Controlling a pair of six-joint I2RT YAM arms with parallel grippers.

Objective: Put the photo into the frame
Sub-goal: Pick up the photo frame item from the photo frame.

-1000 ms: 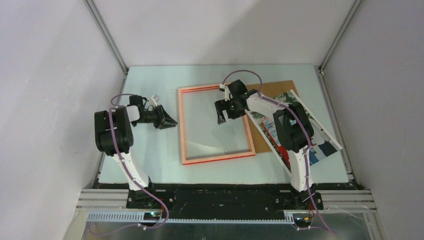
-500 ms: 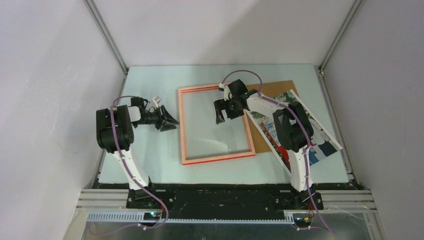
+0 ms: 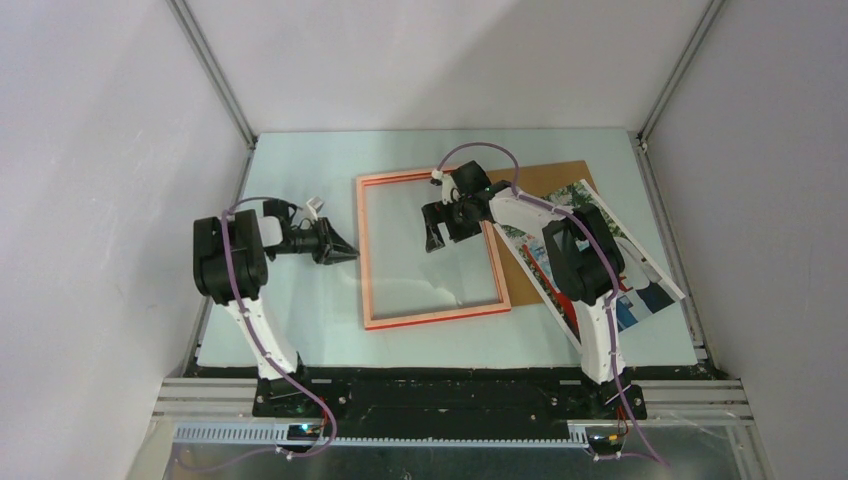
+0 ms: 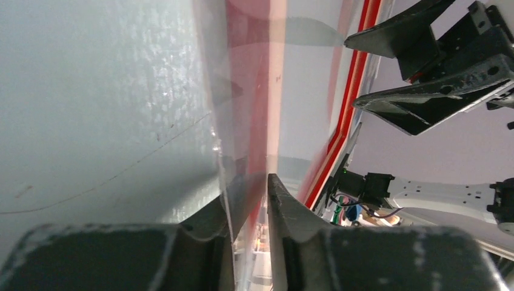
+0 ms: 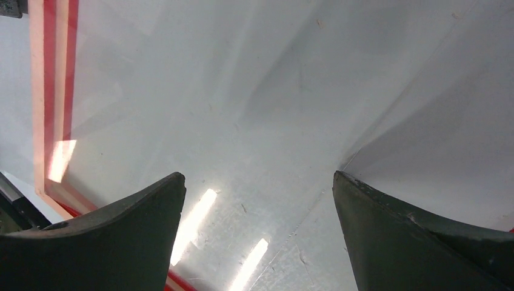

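The frame (image 3: 430, 316) lies flat mid-table, pale orange-pink side up with a red edge and a clear pane inside it. My left gripper (image 3: 348, 252) sits at the frame's left rail. In the left wrist view its jaws (image 4: 248, 185) stand narrow, with the clear pane's edge running in between them. My right gripper (image 3: 436, 240) hangs open over the pane, and nothing lies between its fingers (image 5: 256, 179). The photo (image 3: 645, 280) lies picture side up at the right, partly hidden under the right arm.
A brown backing board (image 3: 555, 178) lies under the photo's far corner, just right of the frame. Grey walls and metal posts close in the table on three sides. The frame's rail (image 5: 51, 91) shows at the left of the right wrist view.
The left jaws widened briefly, then narrowed again on the clear pane's edge at the frame's left rail, tilting slightly. The right gripper drifted a little left over the pane. Frame and photo stayed put.
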